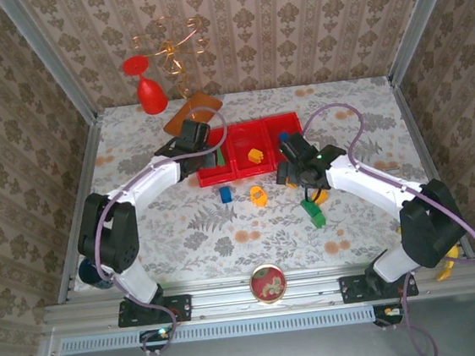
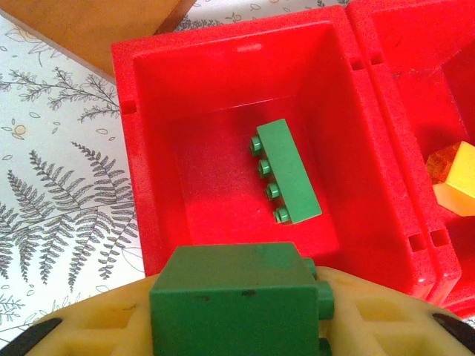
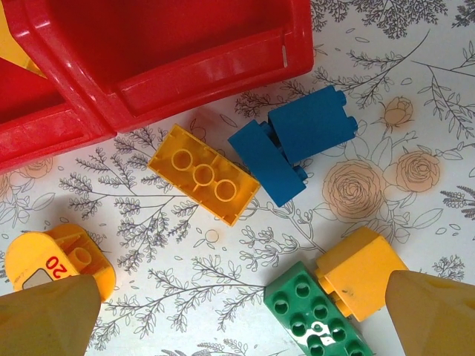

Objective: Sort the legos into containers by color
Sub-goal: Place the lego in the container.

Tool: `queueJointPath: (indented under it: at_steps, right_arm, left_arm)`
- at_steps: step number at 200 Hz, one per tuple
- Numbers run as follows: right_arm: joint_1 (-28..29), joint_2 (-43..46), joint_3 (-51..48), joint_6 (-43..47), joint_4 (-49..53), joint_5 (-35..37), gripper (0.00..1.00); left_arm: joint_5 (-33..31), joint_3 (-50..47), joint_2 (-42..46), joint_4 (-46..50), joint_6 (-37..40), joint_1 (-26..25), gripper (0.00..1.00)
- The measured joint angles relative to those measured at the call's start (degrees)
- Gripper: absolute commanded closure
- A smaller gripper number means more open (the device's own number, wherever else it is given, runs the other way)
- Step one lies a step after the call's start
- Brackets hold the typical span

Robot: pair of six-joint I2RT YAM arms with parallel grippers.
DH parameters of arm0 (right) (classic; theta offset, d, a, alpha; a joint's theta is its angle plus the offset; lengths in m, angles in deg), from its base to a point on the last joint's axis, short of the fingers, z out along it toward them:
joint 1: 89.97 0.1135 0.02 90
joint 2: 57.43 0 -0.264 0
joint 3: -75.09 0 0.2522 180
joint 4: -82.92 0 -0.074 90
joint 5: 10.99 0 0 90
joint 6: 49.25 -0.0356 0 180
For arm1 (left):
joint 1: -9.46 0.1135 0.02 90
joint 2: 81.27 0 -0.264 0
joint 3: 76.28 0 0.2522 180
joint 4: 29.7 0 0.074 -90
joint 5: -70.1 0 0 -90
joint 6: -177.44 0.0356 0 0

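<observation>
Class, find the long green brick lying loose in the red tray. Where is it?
Left wrist view: the long green brick lies alone in the left-end compartment of the red tray, one wall left of the orange-yellow brick.

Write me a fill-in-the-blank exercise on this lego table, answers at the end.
1. The brick clamped in the left tool is ____.
2. The green brick lying in the red tray shows ____ studs.
3. The two touching bricks on the table are ____.
4. The right tool has its jaws ____.
Missing words: green; four; blue; open.
</observation>
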Motion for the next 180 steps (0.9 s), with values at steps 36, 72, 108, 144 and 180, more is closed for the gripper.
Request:
queueJointPath:
  at_steps: [36,72,108,144,180]
  right_arm:
    - [0.33,-0.46,0.63,-0.13,0.0,0.0,0.0]
    - [0.74,-0.57,0.72,-0.13,0.02,0.0,0.0]
    - [1.53,-1.31,0.72,-0.13,0.0,-0.02,0.0]
    - [2.27,-1.84,0.72,-0.11,0.0,-0.04,0.0]
    - [3.06,-3.06,0.72,-0.11,0.0,-0.04,0.0]
  left_arm:
    - [0.02,0.26,-0.76,-0.22,0.24,0.02,0.6]
    - [0.28,1.27,-2.45,-0.61,0.37,0.04,0.58]
    - [0.7,2.34,-5.14,-0.61,0.39,0.02,0.53]
    - [0.68,3.52,-5.6,-0.09,0.39,-0.11,0.46]
    - [0.61,4.15,-5.6,0.2,0.42,-0.17,0.39]
